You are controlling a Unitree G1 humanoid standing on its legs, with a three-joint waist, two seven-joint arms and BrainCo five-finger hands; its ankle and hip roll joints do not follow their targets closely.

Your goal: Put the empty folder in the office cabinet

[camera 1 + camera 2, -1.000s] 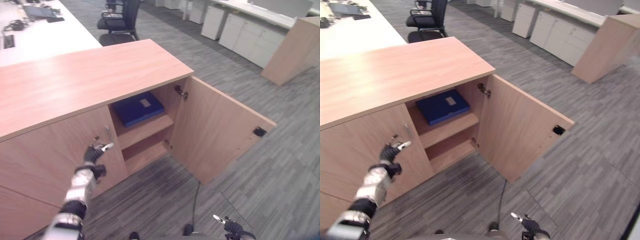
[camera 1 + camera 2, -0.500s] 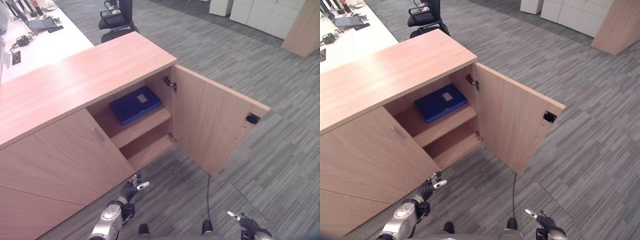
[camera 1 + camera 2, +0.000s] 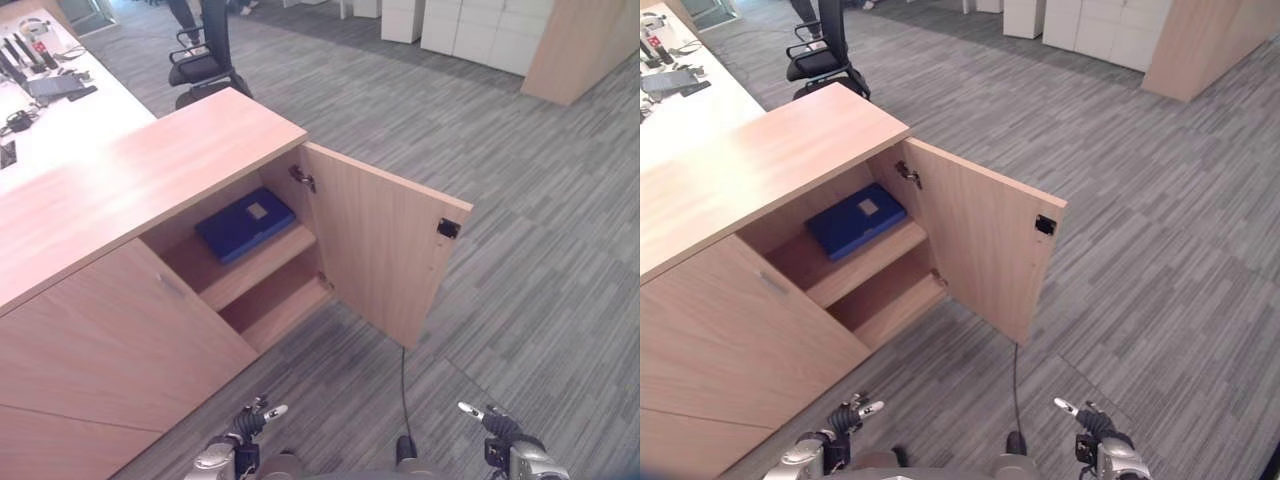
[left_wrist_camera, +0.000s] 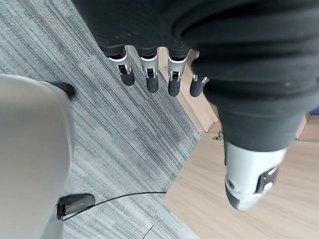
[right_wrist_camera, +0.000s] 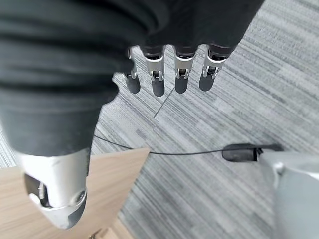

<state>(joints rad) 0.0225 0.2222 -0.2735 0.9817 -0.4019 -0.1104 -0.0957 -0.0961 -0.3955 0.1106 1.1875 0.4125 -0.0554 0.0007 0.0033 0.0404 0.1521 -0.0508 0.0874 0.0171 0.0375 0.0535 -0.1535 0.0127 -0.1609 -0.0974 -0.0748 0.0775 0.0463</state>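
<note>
My left hand (image 3: 243,428) hangs low over the grey carpet (image 3: 520,250), fingers (image 4: 148,74) relaxed and nearly straight, thumb apart, holding nothing and touching nothing. My right hand (image 3: 495,428) hangs the same way at my other side, fingers (image 5: 181,74) loosely extended and empty.

Well ahead of both hands, and nearer the left one, stands the wooden office cabinet (image 3: 130,200). Its right-hand door (image 3: 375,250) is swung wide open toward me, reaching out over the carpet ahead of and between my two hands; the door beside it, ahead of my left hand, is closed.

The blue folder (image 3: 245,222) lies flat on the upper shelf (image 3: 265,262) inside the open compartment, far beyond the reach of either hand and touched by neither. Its long axis runs slantwise across the shelf, one short end turned toward the hinge side of the open door and the other toward the closed half of the cabinet. A small pale label sits on its upper face. The lower shelf (image 3: 285,310) lies below it.

Past the cabinet, farther again from my hands, are a white table (image 3: 50,110) with small items on it and a black office chair (image 3: 200,65).
</note>
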